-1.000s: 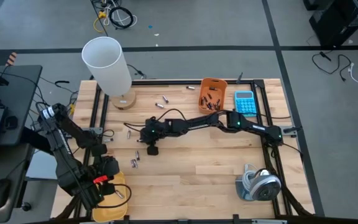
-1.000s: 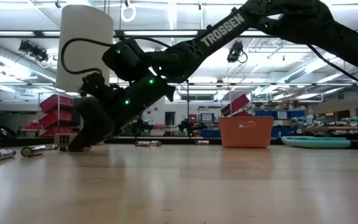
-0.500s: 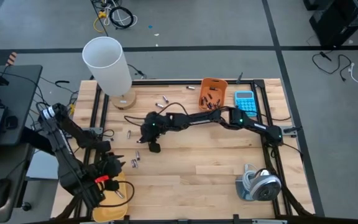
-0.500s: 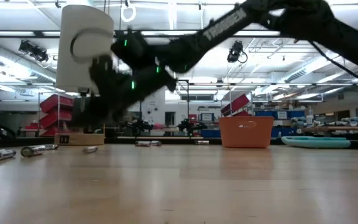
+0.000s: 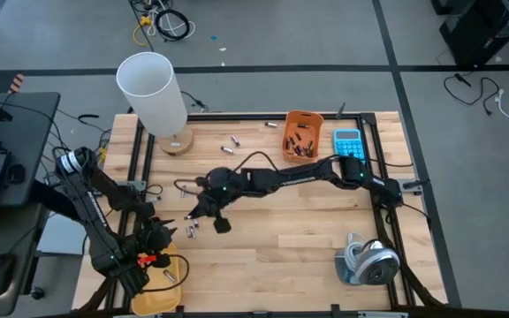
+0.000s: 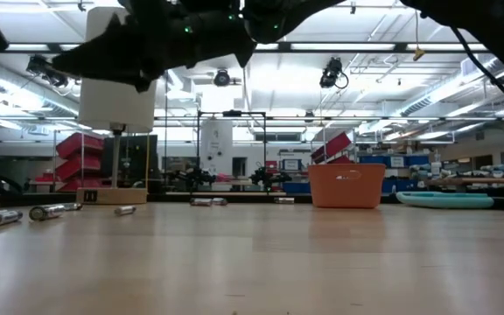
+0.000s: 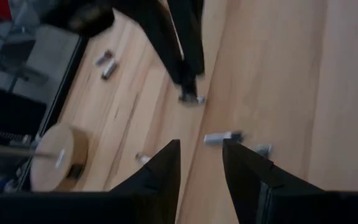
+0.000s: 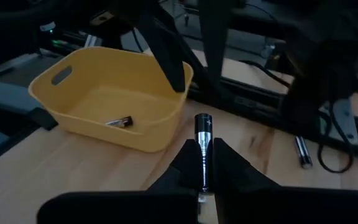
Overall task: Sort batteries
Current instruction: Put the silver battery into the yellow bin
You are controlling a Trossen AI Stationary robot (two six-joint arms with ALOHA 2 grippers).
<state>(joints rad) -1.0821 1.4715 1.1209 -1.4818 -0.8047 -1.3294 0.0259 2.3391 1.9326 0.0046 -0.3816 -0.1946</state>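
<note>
My right gripper point(image 5: 212, 219) reaches across the table to the left-middle, raised off the wood and shut on a silvery battery point(image 8: 203, 146) with a black end. My left gripper point(image 7: 201, 165) hovers open at the near left, beside the yellow bin point(image 8: 104, 93), which holds one battery point(image 8: 118, 122). Loose batteries lie on their sides on the wood: a few by my grippers point(image 5: 192, 229), one farther left point(image 5: 184, 188), a pair near the lamp base point(image 5: 231, 142). The orange bin point(image 5: 301, 132) holds several dark cells. My right gripper pinches the silvery battery between its two fingers point(image 8: 222, 163), on the battery's rear half point(image 8: 203, 169). The cell lies along the fingers, and its black end point(image 8: 203, 121) sticks out past the tips. It is lifted clear of the table.
A tall white lamp point(image 5: 153, 91) stands on a round wooden base at the far left. The blue calculator point(image 5: 348, 144) lies beside the orange bin. A grey roll-like object point(image 5: 368, 261) sits at the near right. Bare wood spans the table's near middle point(image 5: 281, 247).
My right gripper has risen off the table, where it stood low a second ago, and moved toward the near left, toward the yellow bin. A battery on the wood that it had covered shows now in the low view.
</note>
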